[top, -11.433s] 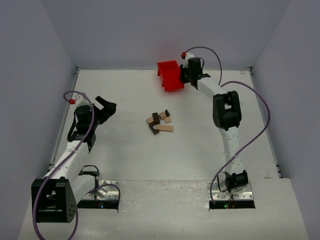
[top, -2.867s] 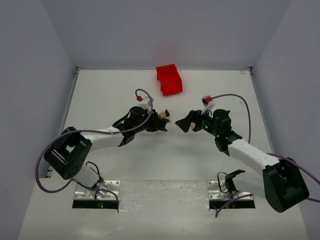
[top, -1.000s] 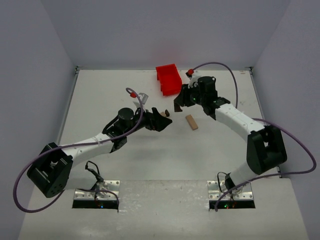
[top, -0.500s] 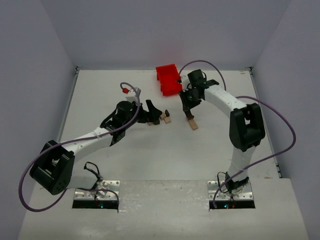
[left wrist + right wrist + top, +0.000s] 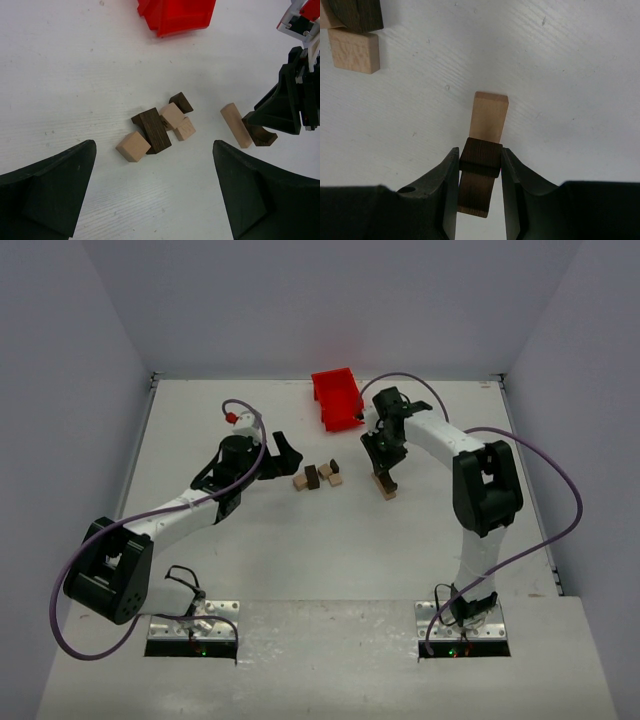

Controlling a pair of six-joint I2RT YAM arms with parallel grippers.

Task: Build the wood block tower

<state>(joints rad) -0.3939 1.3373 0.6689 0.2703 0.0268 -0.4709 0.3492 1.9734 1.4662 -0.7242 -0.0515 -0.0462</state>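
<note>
No stacked tower shows. Several small blocks lie loose in a cluster (image 5: 318,477): a pale cube (image 5: 133,146), a dark long block (image 5: 155,131), two pale cubes and a dark piece (image 5: 181,102). A pale long block (image 5: 384,486) lies apart to the right, also in the right wrist view (image 5: 490,116). My right gripper (image 5: 381,456) (image 5: 480,156) is shut on a dark brown block (image 5: 480,175), held over the near end of the pale long block; contact cannot be told. My left gripper (image 5: 281,452) (image 5: 154,145) is open and empty, left of the cluster.
The red plastic bin (image 5: 338,398) stands at the back of the table, just behind my right arm, and shows at the top of the left wrist view (image 5: 175,15). My right gripper shows at the right edge of the left wrist view (image 5: 280,107).
My left gripper has drawn back to the left, away from the cluster, uncovering the pale cube. My right gripper stays over the pale long block with the dark block.
</note>
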